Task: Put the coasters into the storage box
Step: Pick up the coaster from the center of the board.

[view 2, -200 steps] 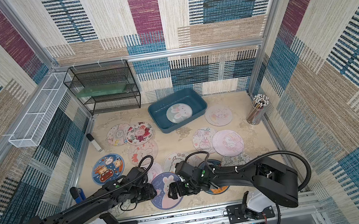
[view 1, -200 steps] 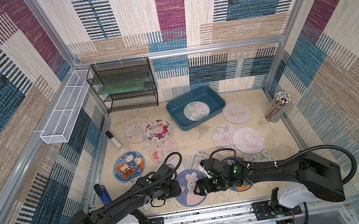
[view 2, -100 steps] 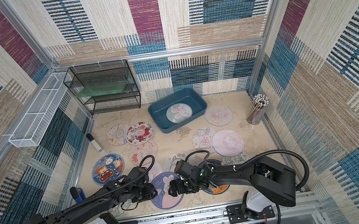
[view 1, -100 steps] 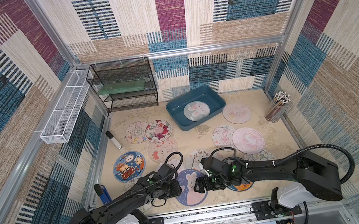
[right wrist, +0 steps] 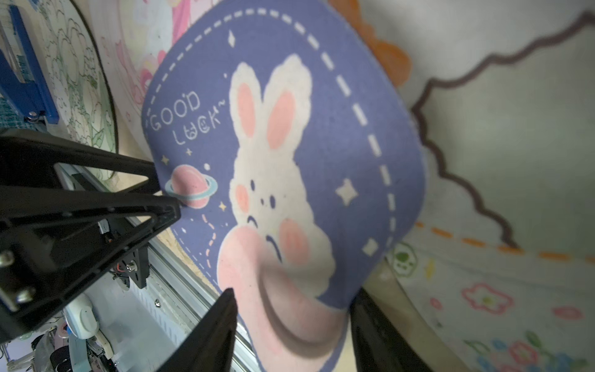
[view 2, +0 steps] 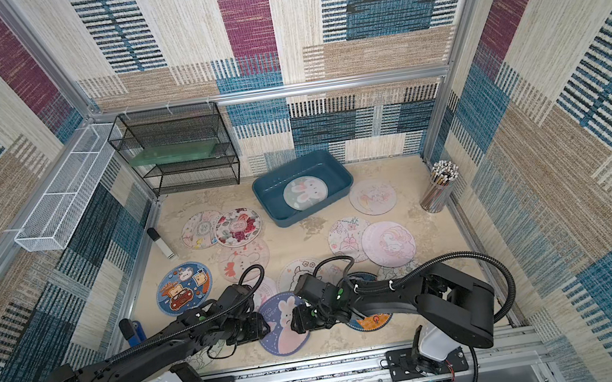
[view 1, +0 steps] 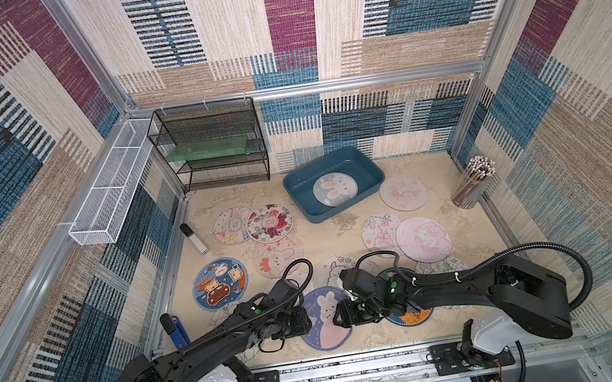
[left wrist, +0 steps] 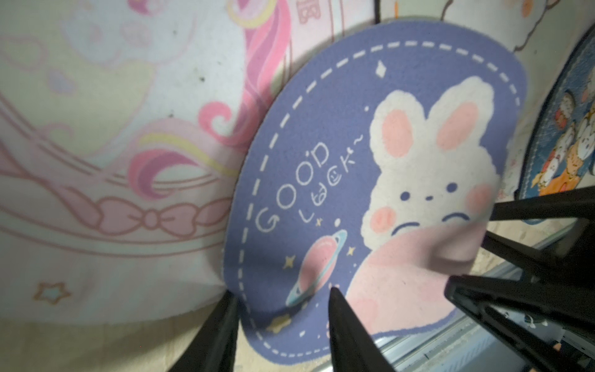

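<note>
A purple bunny coaster [view 1: 322, 317] [view 2: 283, 327] lies at the table's front middle. My left gripper [view 1: 306, 321] [left wrist: 281, 291] is open at its left edge, one fingertip [left wrist: 335, 299] on the coaster [left wrist: 354, 161] and the other beside the rim. My right gripper [view 1: 337, 317] [right wrist: 293, 291] is closing on the coaster's right edge, which buckles into a fold [right wrist: 289, 290] between its fingers. The teal storage box [view 1: 299, 200] [view 2: 270, 202] stands at the back with one bunny coaster [view 1: 335, 190] inside. Several more coasters lie on the table, among them a blue one [view 1: 220, 283] and a pink one [view 1: 423, 239].
A black wire rack [view 1: 212, 148] stands at the back left and a white mesh basket [view 1: 113, 188] hangs on the left wall. A cup of pencils [view 1: 472, 183] is at the right, a marker [view 1: 194, 239] and a blue-handled tool [view 1: 174, 327] at the left. The metal rail [view 1: 357, 364] runs along the front edge.
My right gripper's jaws have closed in from wide open onto the purple coaster's edge, which now buckles. The left gripper has barely moved.
</note>
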Controlling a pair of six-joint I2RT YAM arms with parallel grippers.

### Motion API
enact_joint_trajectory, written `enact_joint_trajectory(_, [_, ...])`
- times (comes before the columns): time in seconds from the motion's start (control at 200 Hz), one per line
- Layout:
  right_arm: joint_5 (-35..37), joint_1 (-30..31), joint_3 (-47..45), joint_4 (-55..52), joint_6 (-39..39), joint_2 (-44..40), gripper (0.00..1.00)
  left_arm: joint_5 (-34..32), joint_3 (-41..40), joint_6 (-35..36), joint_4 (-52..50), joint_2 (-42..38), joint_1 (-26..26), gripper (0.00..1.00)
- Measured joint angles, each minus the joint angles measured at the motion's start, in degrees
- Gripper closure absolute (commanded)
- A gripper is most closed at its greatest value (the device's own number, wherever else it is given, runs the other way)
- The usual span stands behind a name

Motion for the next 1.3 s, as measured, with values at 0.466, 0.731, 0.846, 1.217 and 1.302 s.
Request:
enact_joint_trajectory(0.466, [1.9,0.4,2.6,-5.4,0.0,0.6,0.84,-0.1,-0.6,0.0,0.0,-1.0,0.0,0.55])
enact_joint_trajectory(0.731, [2.3,1.2,5.2,-7.3,0.0,0.4,0.92,-1.5,0.7,0.2,-6.0,-4.0,-0.1,0.33])
enact_joint_trajectory(0.846, [2.8,1.3,8.9,-10.3,-0.3,-1.3,0.92,-3.1,3.7,0.2,-10.6,-8.3,-0.1,0.2])
enact_joint_trajectory(1.217, [6.9,-3.0,27.9,-22.9,-4.8,-4.0,0.92,-7.2,14.4,2.0,-17.0,-9.9,3.4,0.11])
enact_joint_trajectory(1.302, [8.2,-6.4,32.2,-24.7,-6.6,-3.8,0.92,-7.1,15.1,2.7,-17.0,-9.4,5.8,0.11])
